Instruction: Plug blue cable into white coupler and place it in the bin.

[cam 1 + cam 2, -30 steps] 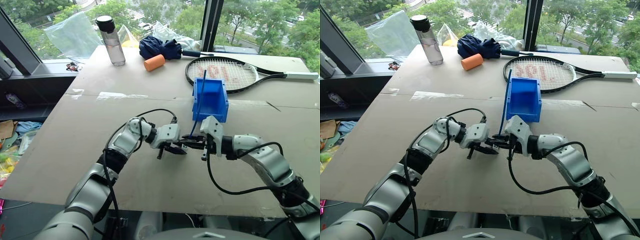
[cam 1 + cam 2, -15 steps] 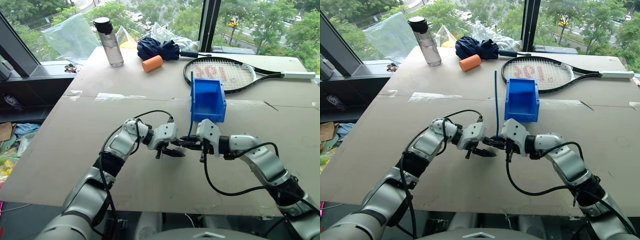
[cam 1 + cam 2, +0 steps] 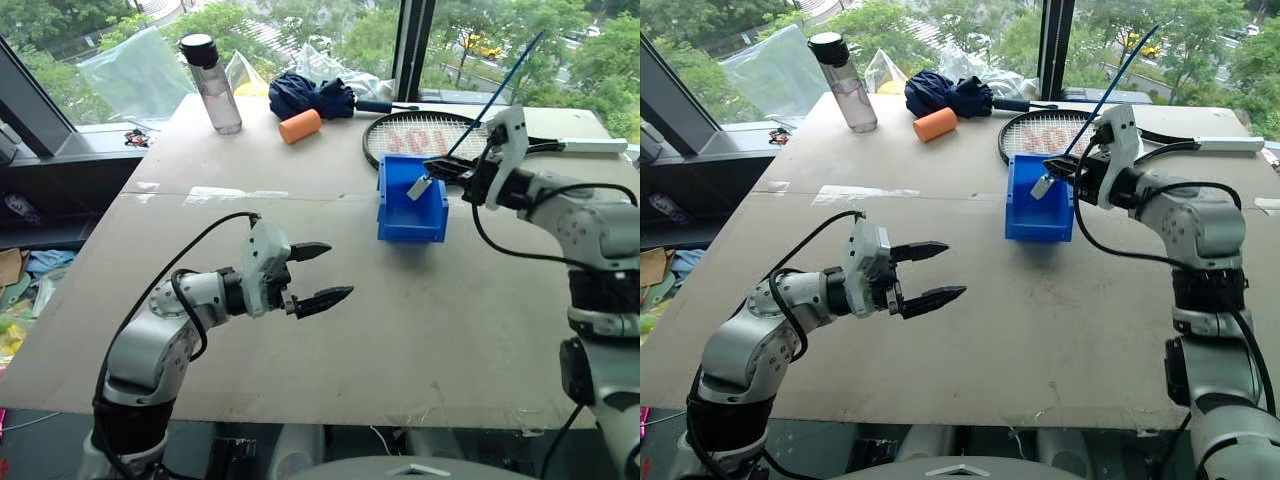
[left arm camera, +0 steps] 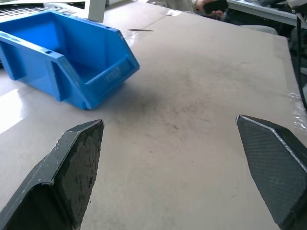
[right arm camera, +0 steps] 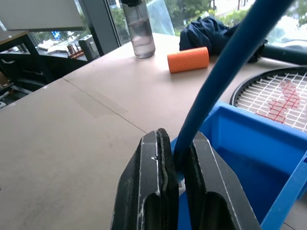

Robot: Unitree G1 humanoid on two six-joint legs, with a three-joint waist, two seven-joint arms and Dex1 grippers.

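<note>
You have one blue cable (image 3: 487,77), pinched in the right gripper (image 3: 443,170) above the one blue bin (image 3: 412,200); it slants up and away from the bin, and one white coupler (image 3: 419,187) hangs on its lower end over the bin's open top. The right arm reaches level across the bin's rim, fingers clamped tight on the cable. Your left gripper (image 3: 311,272) sits well short of the bin, fingers spread wide, holding nothing.
</note>
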